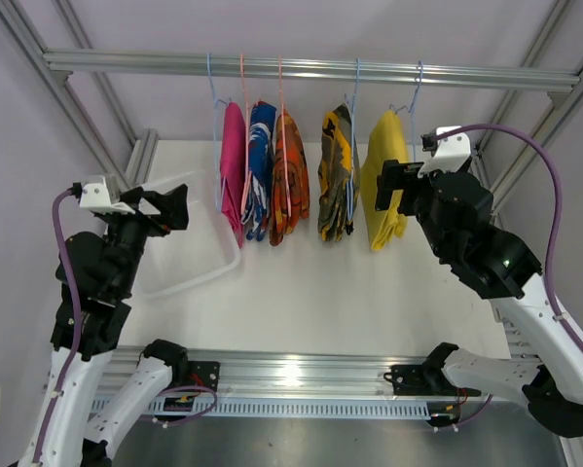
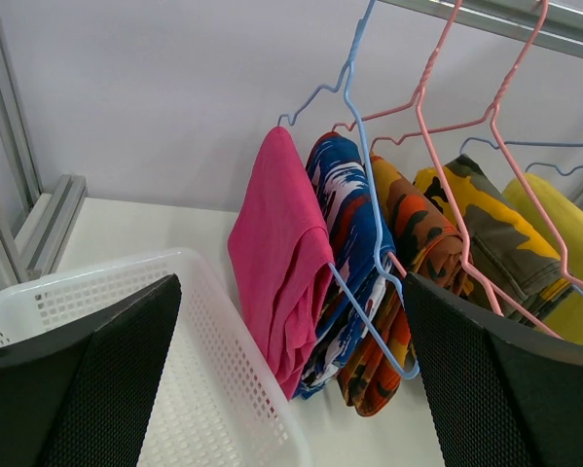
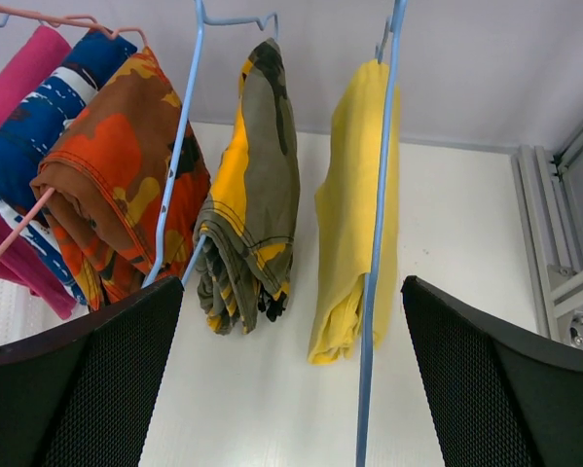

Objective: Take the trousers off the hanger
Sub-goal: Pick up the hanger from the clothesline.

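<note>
While all five pairs hang folded over wire hangers on the aluminium rail (image 1: 310,68) above the desk (image 1: 301,282), both end effectors stand with fingers wide apart and hold nothing.

Trousers, left to right in the top view:
- magenta pink trousers (image 1: 233,180)
- blue-and-white trousers (image 1: 261,170)
- orange camouflage trousers (image 1: 289,180)
- yellow-and-dark camouflage trousers (image 1: 335,180)
- plain yellow trousers (image 1: 386,141)

Left end effector (image 1: 169,207): at the left of the desk, over the white mesh basket (image 2: 96,277) and facing the row. The magenta pink pair is nearest to it, yet well apart.

Right end effector (image 1: 386,187): just beside the plain yellow pair, on its right. From the wrist, that pair and its blue hanger (image 3: 379,243) hang straight ahead, in line with the gap between the fingers (image 3: 87,389). No cloth lies between them.
</note>
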You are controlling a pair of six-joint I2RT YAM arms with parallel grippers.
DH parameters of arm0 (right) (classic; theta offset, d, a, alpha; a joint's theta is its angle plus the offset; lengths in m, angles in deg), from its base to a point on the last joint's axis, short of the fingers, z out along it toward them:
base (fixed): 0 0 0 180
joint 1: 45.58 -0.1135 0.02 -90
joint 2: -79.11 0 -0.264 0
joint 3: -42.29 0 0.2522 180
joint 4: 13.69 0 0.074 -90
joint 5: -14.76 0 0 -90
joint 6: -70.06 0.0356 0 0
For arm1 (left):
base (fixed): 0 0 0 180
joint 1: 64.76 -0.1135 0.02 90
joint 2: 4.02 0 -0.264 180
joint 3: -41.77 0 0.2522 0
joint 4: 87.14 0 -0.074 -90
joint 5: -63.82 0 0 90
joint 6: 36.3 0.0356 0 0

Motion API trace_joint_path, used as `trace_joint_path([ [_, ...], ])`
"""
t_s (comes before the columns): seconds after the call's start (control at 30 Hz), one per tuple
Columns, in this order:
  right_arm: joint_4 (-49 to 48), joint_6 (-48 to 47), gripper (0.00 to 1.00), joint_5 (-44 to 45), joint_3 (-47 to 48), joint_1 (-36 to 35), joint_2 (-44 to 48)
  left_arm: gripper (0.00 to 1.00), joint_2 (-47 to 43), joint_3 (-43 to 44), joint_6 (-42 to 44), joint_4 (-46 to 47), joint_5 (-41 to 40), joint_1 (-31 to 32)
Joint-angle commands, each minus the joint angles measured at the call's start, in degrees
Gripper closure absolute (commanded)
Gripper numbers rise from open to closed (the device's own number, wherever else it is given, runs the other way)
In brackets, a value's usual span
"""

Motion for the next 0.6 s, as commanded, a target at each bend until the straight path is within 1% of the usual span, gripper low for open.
trace_joint_path([
  [0.0, 0.33, -1.58, 0.01, 0.24, 0.37, -0.16, -0.45, 0.01, 0.17, 0.66, -0.91, 0.74, -0.17, -0.69],
  [0.1, -0.11, -0.97, 0.00, 0.41, 0.72, 0.20, -0.63, 0.01, 1.57, 1.80, -0.30, -0.48, 0.00, -0.69],
  [0.23, -1.60, -3.08, 0.00, -3.54, -0.07, -0.07, 0.51, 0.01, 2.99, 3.04, -0.65, -1.54, -0.17, -0.69],
  [0.33, -3.18, -2.73, 0.01, -0.30, -0.86, -0.15, 2.88, 0.01, 1.58, 1.63, -1.35, -0.06, -0.87, -0.69],
  [0.4, -2.22, -2.73, 0.00, 3.55, -0.25, 0.02, 3.85, 0.01, 0.53, 0.84, -2.14, 0.65, -1.67, -0.69],
  [0.5, 0.15, -2.99, 0.01, 5.76, 0.72, 0.02, 5.26, 0.01, -0.18, 0.22, -2.67, 1.97, 0.95, -0.69],
  [0.57, 0.77, -3.25, 0.01, 8.84, 0.37, 0.02, 6.13, 0.00, -0.09, 0.05, -4.16, 1.89, 0.45, -0.69],
])
